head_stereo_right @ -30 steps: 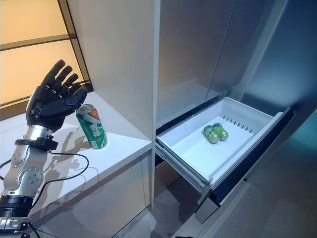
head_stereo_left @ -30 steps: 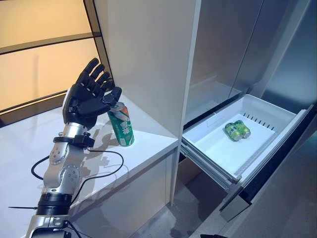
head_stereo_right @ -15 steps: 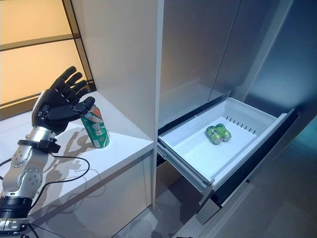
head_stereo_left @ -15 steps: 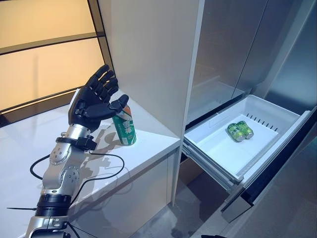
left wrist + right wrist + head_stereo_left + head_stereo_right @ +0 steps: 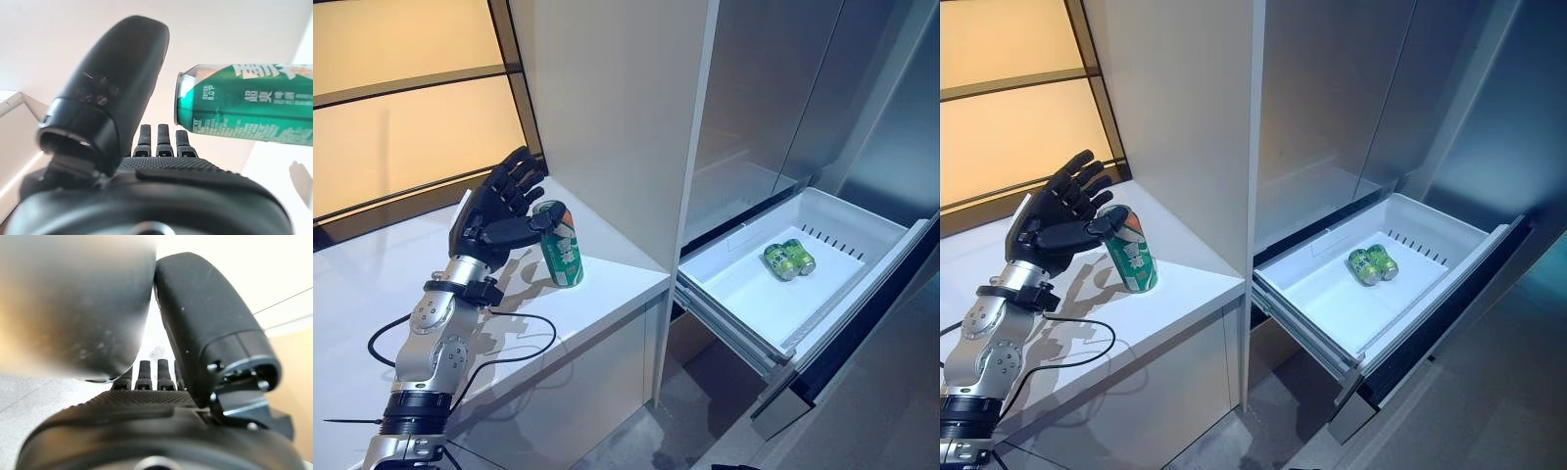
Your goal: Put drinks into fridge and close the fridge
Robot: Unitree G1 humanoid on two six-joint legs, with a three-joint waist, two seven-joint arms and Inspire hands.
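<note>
A green can (image 5: 561, 245) stands upright on the white counter (image 5: 597, 294), near its front right corner. My left hand (image 5: 494, 211) is open just left of the can, fingers spread and straight, thumb reaching to the can's top. In the left wrist view the can (image 5: 254, 110) lies past the thumb (image 5: 112, 83) with a small gap between them. The white fridge drawer (image 5: 754, 294) is pulled out at lower right, with green cans (image 5: 786, 258) lying near its back. My right hand (image 5: 146, 416) shows in the right wrist view with straight fingers, holding nothing.
A tall white cabinet wall (image 5: 607, 117) rises right behind the can. The grey fridge front (image 5: 754, 88) stands above the open drawer. The drawer's dark front panel (image 5: 842, 333) juts out over the grey floor (image 5: 636, 441).
My left hand has come down from above the can to its left side, and the thumb now reaches the can's top. The can and the drawer have stayed put.
</note>
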